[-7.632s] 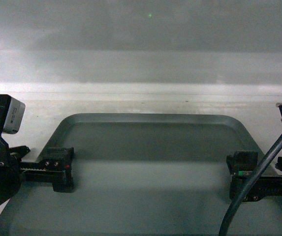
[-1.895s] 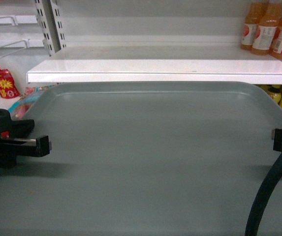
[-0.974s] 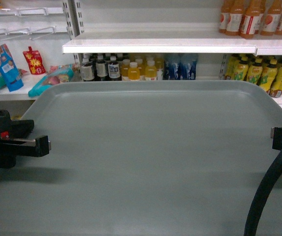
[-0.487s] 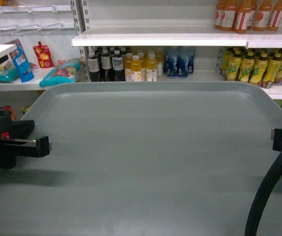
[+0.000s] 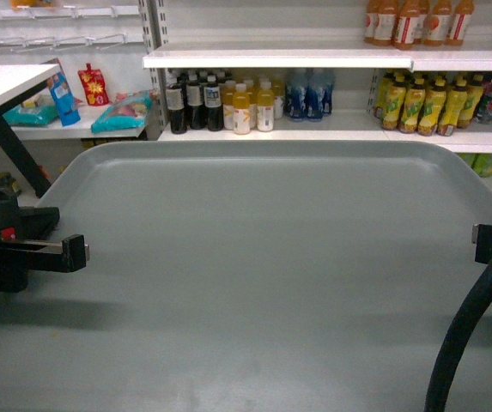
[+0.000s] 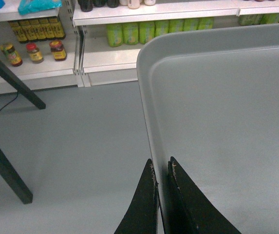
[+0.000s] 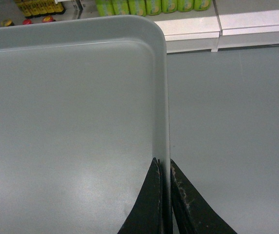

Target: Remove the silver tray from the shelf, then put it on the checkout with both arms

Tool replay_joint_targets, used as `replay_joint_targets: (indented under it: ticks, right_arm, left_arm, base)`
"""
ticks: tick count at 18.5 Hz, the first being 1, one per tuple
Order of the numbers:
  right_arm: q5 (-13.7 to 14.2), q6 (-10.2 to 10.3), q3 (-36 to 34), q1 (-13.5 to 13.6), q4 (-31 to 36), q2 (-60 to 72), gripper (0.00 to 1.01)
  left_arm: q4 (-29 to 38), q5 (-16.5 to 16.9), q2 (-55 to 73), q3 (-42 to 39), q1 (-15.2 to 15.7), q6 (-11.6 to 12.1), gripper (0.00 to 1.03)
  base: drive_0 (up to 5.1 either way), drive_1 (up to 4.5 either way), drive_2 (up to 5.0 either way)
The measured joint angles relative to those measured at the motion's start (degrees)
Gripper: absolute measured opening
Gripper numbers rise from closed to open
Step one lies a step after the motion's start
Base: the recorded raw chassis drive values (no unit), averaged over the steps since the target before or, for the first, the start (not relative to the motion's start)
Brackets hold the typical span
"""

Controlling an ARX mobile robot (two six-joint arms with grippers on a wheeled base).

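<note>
You have the silver tray (image 5: 263, 275) held level in the air, off the shelf (image 5: 280, 58) at 12 o'clock. Your left end effector (image 6: 160, 170) pinches its rim at 9 o'clock; your right end effector (image 7: 164, 168) pinches the rim at 3 o'clock. The checkout surface (image 5: 5, 79) corner shows at 10 o'clock.
</note>
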Motion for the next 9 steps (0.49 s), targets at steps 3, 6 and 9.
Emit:
replay_joint_targets:
  ticks: [3,6,9]
  right_arm:
    - [0.04,0.00,0.00,0.00,0.00,0.00,0.02]
    - [0.04,0.00,0.00,0.00,0.04,0.02,0.02]
    - [-0.04,0.00,0.00,0.00,-0.17,0.04,0.02]
  left_arm:
    - [-0.13,-0.02,0.00,0.00,0.00,-0.02,0.04]
    - [-0.02,0.00,0.00,0.07,0.00,-0.02,0.04]
    - [-0.48,0.02,0.07,0.07,0.09,-0.02,0.04]
  base:
    - [0.1,-4.27,4.4]
    - [0.1,-4.26,4.4]
    - [0.1,-4.19,4.5]
